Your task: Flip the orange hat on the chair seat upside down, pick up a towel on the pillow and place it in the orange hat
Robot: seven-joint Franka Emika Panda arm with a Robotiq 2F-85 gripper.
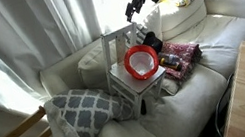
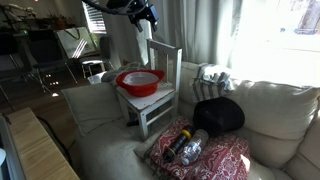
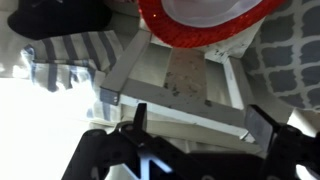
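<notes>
Showing two dark fingers (image 3: 135,125) at the bottom of the wrist view, spread wide and clasping nothing. Hovering as an empty gripper (image 3: 200,118) just above the top rail of a small white chair (image 3: 180,112), apart from it in both exterior views (image 1: 134,3) (image 2: 147,17). Looking down past that rail onto the seat.

Resting on the seat: the hat (image 3: 190,25), orange-red, lying brim up like a bowl and showing its pale lining to the ceiling in an exterior view (image 1: 142,63). Judging by this, counting the flip as already done.

Lying just beside the chair, on pale cushioning of the sofa (image 1: 209,38): the towel (image 3: 75,55), striped grey and white, crumpled, untouched. Sitting above a black bundle (image 2: 218,115) in an exterior view (image 2: 212,74); being too blurred to tell whether touching it.

Leaving two steps open: picking up the towel and putting it into the hat. Judging roughly the first third of the task complete. Probably calling for a move sideways off the chair and down to the towel, then a carry back over the hat's open bowl.

Sharing the sofa further out: a grey pillow (image 1: 74,112) on the chair's other side, and a red pillow (image 2: 215,160) carrying two small bottles, nearer the camera in that exterior view.
</notes>
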